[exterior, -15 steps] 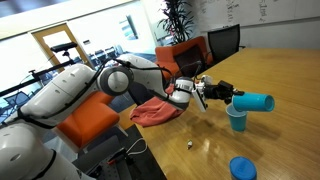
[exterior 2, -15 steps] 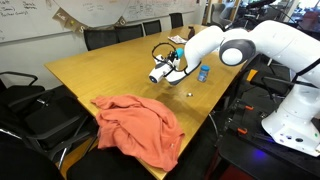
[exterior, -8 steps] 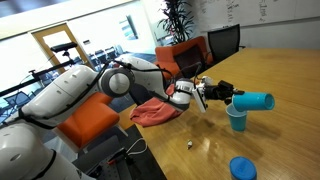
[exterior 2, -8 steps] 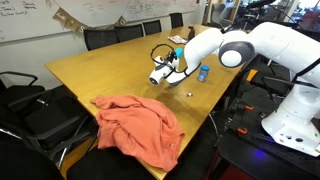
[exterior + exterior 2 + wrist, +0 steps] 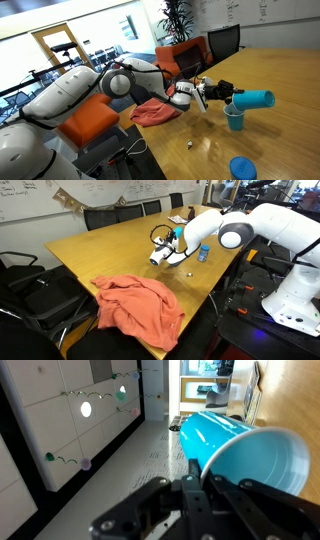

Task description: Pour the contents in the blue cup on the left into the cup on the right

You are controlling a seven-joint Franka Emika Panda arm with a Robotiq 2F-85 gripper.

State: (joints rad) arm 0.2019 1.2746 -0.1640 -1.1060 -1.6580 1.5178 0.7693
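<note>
My gripper (image 5: 230, 95) is shut on a blue cup (image 5: 255, 100) and holds it on its side, mouth pointing toward the arm, just above a second blue cup (image 5: 236, 119) that stands upright on the wooden table (image 5: 280, 75). In the wrist view the held cup (image 5: 240, 445) fills the right half, its open mouth facing the camera, with the gripper (image 5: 195, 485) below it. In an exterior view the gripper (image 5: 178, 242) is partly hidden by the arm, and a blue cup (image 5: 203, 252) shows by it.
A red cloth (image 5: 140, 305) lies on the table near the arm; it also shows in an exterior view (image 5: 155, 110). A blue-lidded jar stands at the table's near edge. A small white object (image 5: 190, 145) lies on the table. Chairs (image 5: 222, 42) surround the table.
The held cup has lifted very slightly; otherwise nothing has visibly moved.
</note>
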